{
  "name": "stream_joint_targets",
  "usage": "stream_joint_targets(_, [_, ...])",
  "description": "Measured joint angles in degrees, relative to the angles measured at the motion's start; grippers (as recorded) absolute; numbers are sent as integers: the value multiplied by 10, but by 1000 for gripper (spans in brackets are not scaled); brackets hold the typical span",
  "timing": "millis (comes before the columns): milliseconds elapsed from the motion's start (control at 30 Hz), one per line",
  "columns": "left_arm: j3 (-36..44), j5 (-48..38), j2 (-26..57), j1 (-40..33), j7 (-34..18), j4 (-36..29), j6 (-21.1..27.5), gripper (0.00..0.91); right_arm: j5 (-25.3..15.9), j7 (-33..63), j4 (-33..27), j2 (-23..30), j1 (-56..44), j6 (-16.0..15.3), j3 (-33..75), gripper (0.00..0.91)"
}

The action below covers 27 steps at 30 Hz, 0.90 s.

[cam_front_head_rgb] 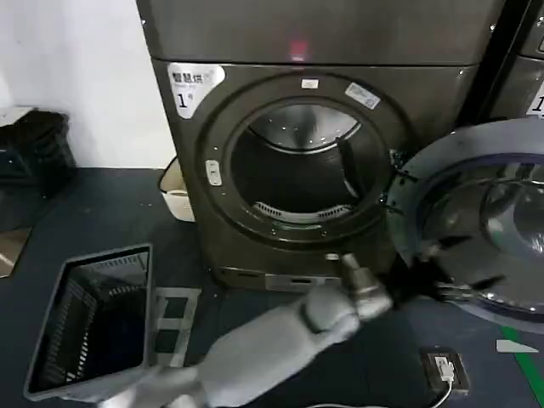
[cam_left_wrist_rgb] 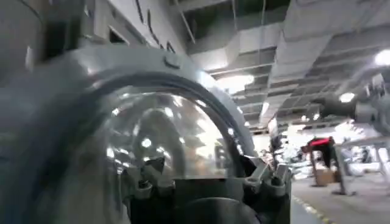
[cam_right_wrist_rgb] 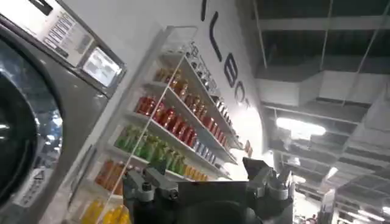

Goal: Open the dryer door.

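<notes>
A dark basket [cam_front_head_rgb: 93,323] stands upright on the floor at the left of the head view, with a cream tub [cam_front_head_rgb: 176,197] beyond it against the dryer's side. The dryer [cam_front_head_rgb: 255,110] stands in the middle, its white sticker [cam_front_head_rgb: 194,85] reading "1" under a line of print too small to read, and a small pink light [cam_front_head_rgb: 297,47] glowing above the opening. The drum [cam_front_head_rgb: 299,166] is exposed. The door [cam_front_head_rgb: 484,221] is swung wide to the right on its hinge, chrome ring and dark glass facing the room. The left arm reaches across from lower left, its gripper [cam_front_head_rgb: 406,285] at the door's lower edge; the left wrist view shows its fingers [cam_left_wrist_rgb: 143,181] spread, with the glass bowl just beyond them. A small black box [cam_front_head_rgb: 444,370] sits on the floor lower right. In the right wrist view the right gripper [cam_right_wrist_rgb: 207,182] is open, raised beside a second machine [cam_right_wrist_rgb: 42,91] and a shelf of bottles [cam_right_wrist_rgb: 164,131]; large wall lettering is cut off.
</notes>
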Motion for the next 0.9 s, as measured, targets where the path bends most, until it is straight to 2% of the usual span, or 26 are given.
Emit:
stream_joint_targets(100, [-7, 9, 43, 7, -11, -23, -35, 907, 0, -2, -3, -5, -2, 1, 7, 907])
stream_joint_targets(333, [-25, -14, 168, 16, -14, -103, -64, 907, -6, 1, 1, -15, 7, 2, 12, 907])
stream_joint_targets(400, [-28, -31, 213, 16, -12, -132, -67, 907, -20, 3, -3, -20, 15, 17, 12, 907])
stream_joint_targets(500, [-32, -46, 283, 16, -14, -168, -65, 907, -32, 14, -4, -24, 27, 25, 14, 907])
stream_joint_targets(700, [-35, -43, 413, 19, -30, -215, -52, 907, -29, 26, 12, -28, 46, 13, 25, 907])
stream_joint_targets(900, [-40, -69, 528, 25, 0, -240, -37, 907, -54, 34, 25, -29, 61, 21, 39, 907])
